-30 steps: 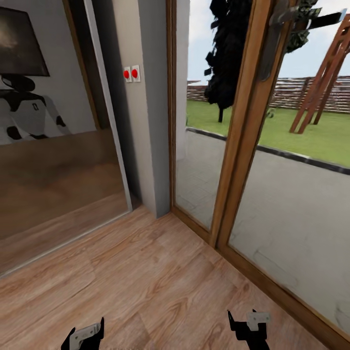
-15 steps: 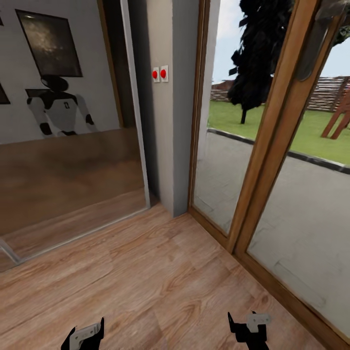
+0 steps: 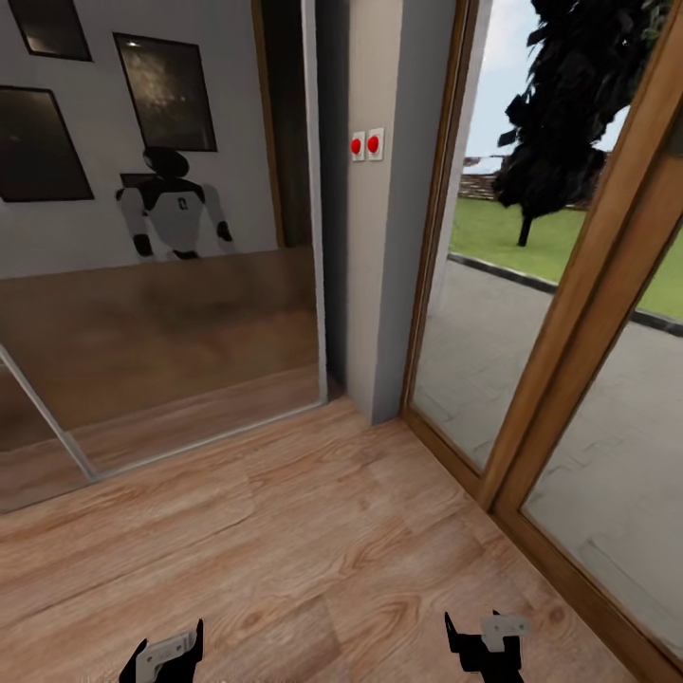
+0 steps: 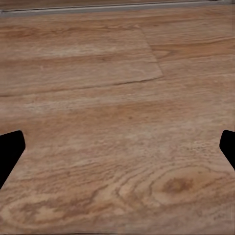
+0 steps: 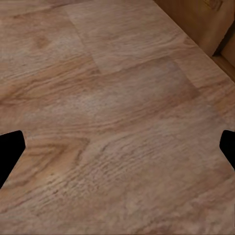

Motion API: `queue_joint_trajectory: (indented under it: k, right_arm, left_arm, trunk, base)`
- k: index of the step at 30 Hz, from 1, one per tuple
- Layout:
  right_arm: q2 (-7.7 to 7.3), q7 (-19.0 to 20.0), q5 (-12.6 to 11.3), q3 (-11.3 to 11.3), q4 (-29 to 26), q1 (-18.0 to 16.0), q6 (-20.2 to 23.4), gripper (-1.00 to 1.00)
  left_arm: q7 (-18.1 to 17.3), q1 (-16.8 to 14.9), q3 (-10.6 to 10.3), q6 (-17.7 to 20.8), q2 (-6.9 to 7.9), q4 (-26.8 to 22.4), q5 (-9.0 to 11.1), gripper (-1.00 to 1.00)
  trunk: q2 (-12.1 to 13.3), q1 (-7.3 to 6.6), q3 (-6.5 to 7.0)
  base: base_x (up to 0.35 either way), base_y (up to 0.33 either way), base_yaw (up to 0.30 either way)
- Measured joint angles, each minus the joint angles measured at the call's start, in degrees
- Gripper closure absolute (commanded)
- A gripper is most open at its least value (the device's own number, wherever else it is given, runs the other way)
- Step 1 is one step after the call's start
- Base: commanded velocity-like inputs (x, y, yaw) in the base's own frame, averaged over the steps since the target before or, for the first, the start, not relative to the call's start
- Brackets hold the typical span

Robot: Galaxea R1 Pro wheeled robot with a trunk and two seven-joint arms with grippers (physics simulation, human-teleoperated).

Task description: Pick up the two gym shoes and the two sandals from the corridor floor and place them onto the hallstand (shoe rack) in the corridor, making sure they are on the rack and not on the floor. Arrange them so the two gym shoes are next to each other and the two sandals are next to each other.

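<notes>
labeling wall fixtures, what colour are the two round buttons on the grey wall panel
Red, on a white plate: the two buttons, clearest in the head view.

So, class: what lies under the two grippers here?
Bare wood floor lies under the left gripper and right gripper, both open and empty. The right wrist view also catches the wooden door frame. Nothing can be seen of the floor beneath the fingertips.

Left gripper point(image 3: 163, 656) and right gripper point(image 3: 486, 643) cut off by frame bottom, framed pictures point(image 3: 43, 142) too dark to read
</notes>
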Motion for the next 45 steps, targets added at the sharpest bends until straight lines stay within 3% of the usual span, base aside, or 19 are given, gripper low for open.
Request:
queue_joint_trajectory:
  k: [19, 34, 45]
  right_arm:
    - [0.0, 0.0, 0.0, 0.0, 0.0, 0.0, 0.0, -1.0]
    - [0.0, 0.0, 0.0, 0.0, 0.0, 0.0, 0.0, -1.0]
    - [0.0, 0.0, 0.0, 0.0, 0.0, 0.0, 0.0, -1.0]
  left_arm:
    - [0.0, 0.0, 0.0, 0.0, 0.0, 0.0, 0.0, -1.0]
    - [0.0, 0.0, -0.1, 0.0, 0.0, 0.0, 0.0, -1.0]
    - [0.0, 0.0, -0.1, 0.0, 0.0, 0.0, 0.1, -1.0]
  trunk:
    - [0.0, -0.03, 0.0]
    - [0.0, -0.02, 0.0]
    - [0.0, 0.0, 0.0]
  base:
    - [0.234, -0.007, 0.274]
    - [0.267, -0.156, 0.274]
    - [0.034, -0.025, 0.274]
